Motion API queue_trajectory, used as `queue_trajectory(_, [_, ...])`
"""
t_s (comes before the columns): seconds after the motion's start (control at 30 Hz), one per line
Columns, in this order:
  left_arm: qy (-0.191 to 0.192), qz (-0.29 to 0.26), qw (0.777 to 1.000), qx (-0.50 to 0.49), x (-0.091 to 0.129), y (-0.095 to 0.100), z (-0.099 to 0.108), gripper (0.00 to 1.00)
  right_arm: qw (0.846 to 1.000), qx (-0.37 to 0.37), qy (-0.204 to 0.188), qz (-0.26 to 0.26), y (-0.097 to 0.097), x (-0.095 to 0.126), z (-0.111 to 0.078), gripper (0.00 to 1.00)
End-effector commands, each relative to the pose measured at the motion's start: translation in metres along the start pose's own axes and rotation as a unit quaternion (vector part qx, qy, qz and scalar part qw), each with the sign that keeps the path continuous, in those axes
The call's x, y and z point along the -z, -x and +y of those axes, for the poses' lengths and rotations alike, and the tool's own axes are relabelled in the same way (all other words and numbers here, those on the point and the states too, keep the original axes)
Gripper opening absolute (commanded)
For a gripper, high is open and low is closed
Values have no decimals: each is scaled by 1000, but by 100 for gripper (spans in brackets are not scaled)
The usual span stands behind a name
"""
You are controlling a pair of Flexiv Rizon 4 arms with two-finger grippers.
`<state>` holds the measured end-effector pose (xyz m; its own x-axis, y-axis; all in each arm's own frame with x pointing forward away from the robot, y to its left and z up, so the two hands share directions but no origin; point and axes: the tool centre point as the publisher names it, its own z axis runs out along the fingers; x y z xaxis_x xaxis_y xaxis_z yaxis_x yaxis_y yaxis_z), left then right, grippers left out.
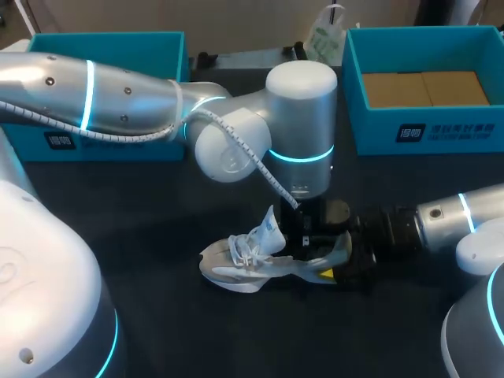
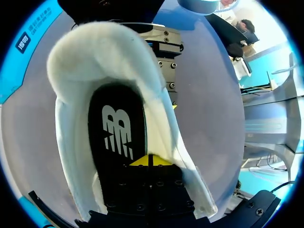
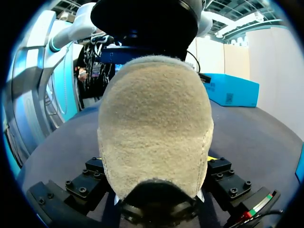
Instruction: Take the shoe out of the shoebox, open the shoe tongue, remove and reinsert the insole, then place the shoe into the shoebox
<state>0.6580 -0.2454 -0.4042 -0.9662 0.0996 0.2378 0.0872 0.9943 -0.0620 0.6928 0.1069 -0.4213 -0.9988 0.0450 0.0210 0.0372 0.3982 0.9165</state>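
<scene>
Head view. The shoe (image 1: pixel 244 264) sat upright on the dark table (image 1: pixel 157 323), outside both boxes, toe toward the left arm's side and tongue pulled up. The left arm (image 1: pixel 118 98) came down from above, and the left hand (image 1: pixel 309 248) sat in the shoe's opening. The right hand (image 1: pixel 346 264) was at the heel. The right teal box (image 1: pixel 425 132) stood at the far right of the table and held only brown cardboard (image 1: pixel 425 88) across its floor. The left teal box (image 1: pixel 102 38) stood at the far left. The left arm hid most of its inside, so contents not determined.

Left wrist view. The camera looked straight into the shoe (image 2: pixel 71 123). The black insole (image 2: pixel 118 137) with a white logo lay flat inside. The left hand (image 2: pixel 149 160) rested on the insole. It was closed. The right hand (image 2: pixel 166 71) ran along the outside of the heel.

Right wrist view. The fuzzy heel of the shoe (image 3: pixel 154 128) sat between the right hand's fingers, which were clamped on it from both sides. A teal box (image 3: pixel 232 90) stood on the table beyond.
</scene>
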Motion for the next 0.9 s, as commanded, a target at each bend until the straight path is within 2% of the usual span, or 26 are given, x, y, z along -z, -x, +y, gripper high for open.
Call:
queue_trajectory(0.03, [-7, -14, 1000, -1, -4, -3, 4, 29, 1000, 0, -2, -1, -1, 1, 4, 0])
queue_trajectory(0.1, [-10, -20, 1000, 0, -3, -3, 4, 30, 1000, 0, -2, -1, -1, 1, 4, 0])
queue_trajectory(0.23, [-10, -35, 999, 3, -3, -1, 3, 42, 1000, 0, -2, -1, -1, 1, 4, 0])
queue_trajectory(0.27, [-9, -44, 999, 6, -4, 0, 2, 42, 1000, 0, -2, -1, -1, 1, 4, 0])
queue_trajectory(0.53, [3, -99, 995, 25, -15, 12, -6, 38, 1000, 0, -2, -1, -1, 1, 4, 0])
queue_trajectory(0.7, [9, -134, 990, 34, -14, 25, -7, 35, 1000, 0, -2, -1, -1, 1, 4, 0])
queue_trajectory(0.9, [7, -172, 984, 46, -7, 38, -9, 24, 1000, 0, -2, -1, -1, 1, 4, 0])
